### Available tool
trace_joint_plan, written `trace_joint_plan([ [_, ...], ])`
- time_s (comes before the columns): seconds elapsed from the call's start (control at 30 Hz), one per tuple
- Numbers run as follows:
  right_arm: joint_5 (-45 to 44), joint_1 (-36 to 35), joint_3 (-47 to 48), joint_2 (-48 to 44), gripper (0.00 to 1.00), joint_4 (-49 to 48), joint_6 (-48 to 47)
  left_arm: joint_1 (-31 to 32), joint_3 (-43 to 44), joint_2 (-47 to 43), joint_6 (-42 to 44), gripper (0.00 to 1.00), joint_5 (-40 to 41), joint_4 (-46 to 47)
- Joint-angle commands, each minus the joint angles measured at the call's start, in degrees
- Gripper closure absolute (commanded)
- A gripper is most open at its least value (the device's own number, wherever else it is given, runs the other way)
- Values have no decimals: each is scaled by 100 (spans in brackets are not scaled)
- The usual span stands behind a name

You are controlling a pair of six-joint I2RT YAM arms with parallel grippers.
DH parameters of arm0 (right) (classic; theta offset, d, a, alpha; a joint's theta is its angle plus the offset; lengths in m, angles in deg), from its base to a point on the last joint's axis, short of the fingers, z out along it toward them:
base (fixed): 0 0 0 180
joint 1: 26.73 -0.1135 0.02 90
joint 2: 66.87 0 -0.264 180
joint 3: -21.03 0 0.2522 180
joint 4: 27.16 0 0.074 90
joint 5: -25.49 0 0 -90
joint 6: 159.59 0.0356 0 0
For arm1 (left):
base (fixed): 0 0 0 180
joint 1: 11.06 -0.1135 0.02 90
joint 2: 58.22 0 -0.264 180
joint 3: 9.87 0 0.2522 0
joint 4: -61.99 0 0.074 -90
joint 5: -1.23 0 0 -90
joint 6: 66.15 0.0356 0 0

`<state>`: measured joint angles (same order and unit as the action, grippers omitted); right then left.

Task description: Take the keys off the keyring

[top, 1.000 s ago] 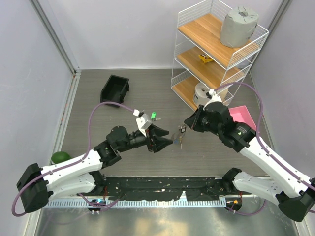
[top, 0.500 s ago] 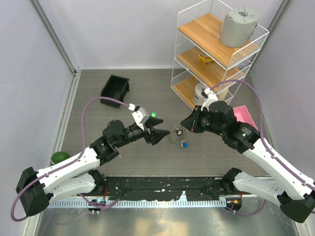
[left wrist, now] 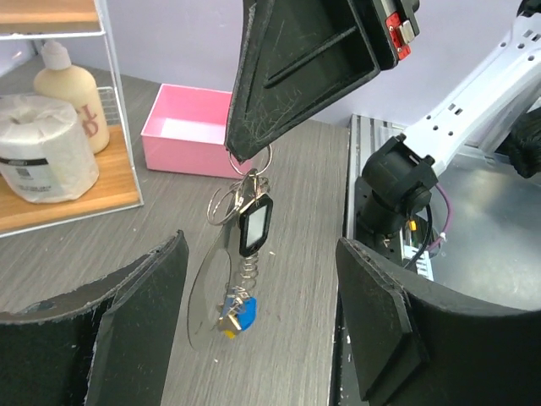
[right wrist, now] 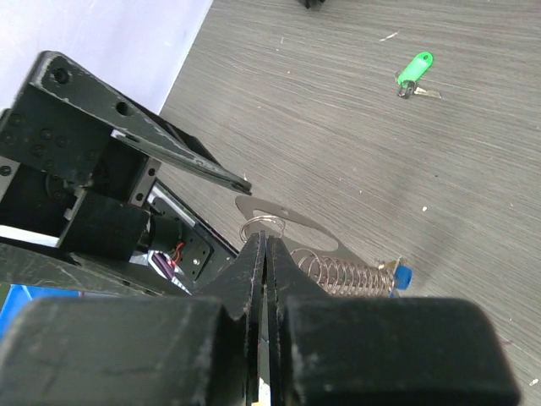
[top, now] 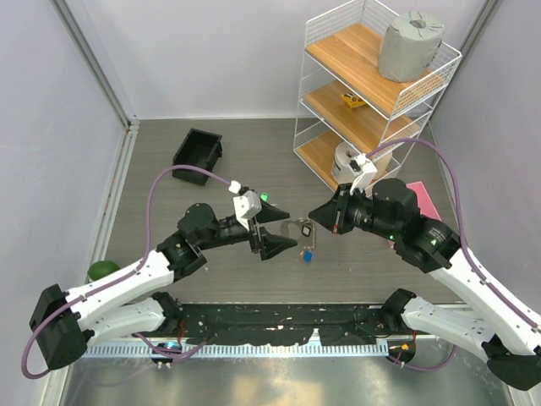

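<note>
Above grey tabletop (top: 211,169), keyring (left wrist: 241,266) hangs vertically from right claw (right wrist: 262,241), keys (left wrist: 235,315) lowest.

Silver keyring (left wrist: 207,256), blue key (left wrist: 243,311) — pink tray (left wrist: 186,135), grey-grained table (left wrist: 296,279).

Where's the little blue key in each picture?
Top external: the blue key sits slightly right of and below the middle.
Left wrist: blue key at bottom centre, lowest in the bunch.
Right wrist: blue key at lower right, at the spring's end.
Shared landmark: the shut right pincer pinching the keyring.
</note>
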<state>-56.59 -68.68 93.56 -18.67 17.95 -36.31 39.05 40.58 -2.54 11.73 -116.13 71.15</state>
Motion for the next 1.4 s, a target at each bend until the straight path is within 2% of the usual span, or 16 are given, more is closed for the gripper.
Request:
trace_joint_plan([
  [0.0, 183, -58, 417, -136, 95, -340, -76, -1, 348, 101, 455, 23, -314, 328],
  [0.23, 245, -85, 452, -189, 95, -235, -49, -1, 910, 417, 1185, 22, -384, -226],
  [0.4, 227, -102, 461, -180, 95, -182, -58, -1, 1262, 803, 1186, 25, -867, -490],
  [0.53, 227, -102, 496, -171, 95, -173, -102, 8, 1236, 980, 1116, 25, -1175, -271],
  [0.77, 280, -102, 540, -83, 95, -200, -120, 25, 1192, 1217, 1106, 27, -1141, -218],
  [0.8, 280, -102, 540, -75, 95, -200, -120, 34, 1200, 1234, 1115, 30, -1114, -244],
  [1.03, 306, -102, 470, -83, 95, -226, -102, 34, 1253, 1349, 1186, 67, -1026, -341],
  [1.23, 254, -94, 408, -110, 94, -191, -102, 25, 1166, 1340, 1186, 93, -1044, -156],
  [1.27, 245, -102, 399, -110, 92, -182, -111, 34, 1148, 1340, 1168, 100, -1035, -121],
  [1.37, 140, -102, 338, -179, 73, -121, -128, 34, 1095, 1314, 1150, 100, -1053, -59],
])
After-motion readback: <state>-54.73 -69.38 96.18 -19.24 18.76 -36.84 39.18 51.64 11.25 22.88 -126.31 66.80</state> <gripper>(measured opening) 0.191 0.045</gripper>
